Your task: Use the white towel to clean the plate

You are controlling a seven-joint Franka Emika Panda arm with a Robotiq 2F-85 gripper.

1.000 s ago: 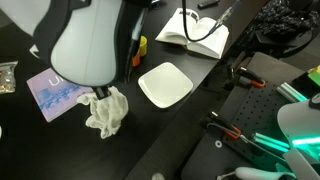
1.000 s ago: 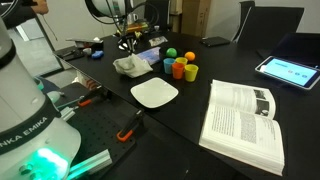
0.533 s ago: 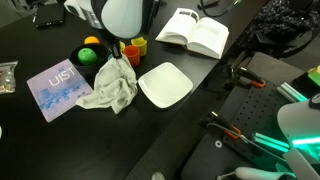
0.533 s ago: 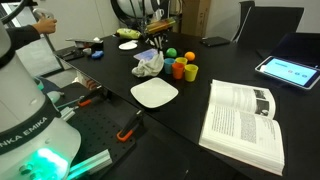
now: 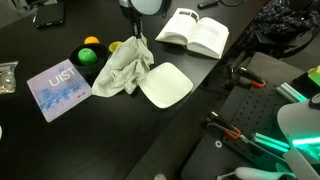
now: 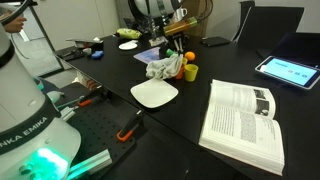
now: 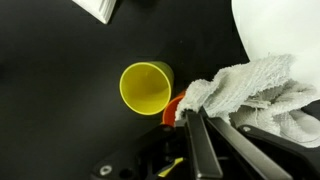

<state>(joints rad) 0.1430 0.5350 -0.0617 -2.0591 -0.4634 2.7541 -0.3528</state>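
The white towel (image 5: 122, 68) hangs from my gripper (image 5: 138, 40), which is shut on its top edge; it also shows in an exterior view (image 6: 163, 66) and in the wrist view (image 7: 255, 88). The towel hangs just left of the white square plate (image 5: 166, 84), its lower edge touching the table beside the plate's rim. The plate lies flat on the black table in the exterior view (image 6: 154, 94) and its rim shows at the top right of the wrist view (image 7: 280, 28). In the wrist view my fingers (image 7: 195, 118) pinch the towel.
Yellow (image 7: 146, 88) and orange (image 7: 176, 105) cups stand under the towel's edge. A green and orange ball (image 5: 89, 52) and a booklet (image 5: 60, 88) lie to its left. An open book (image 5: 194, 30) lies behind the plate. Tools lie on the side bench (image 5: 240, 135).
My gripper has carried the towel up off the booklet and rightwards to beside the plate. The towel has unfolded and hangs longer.
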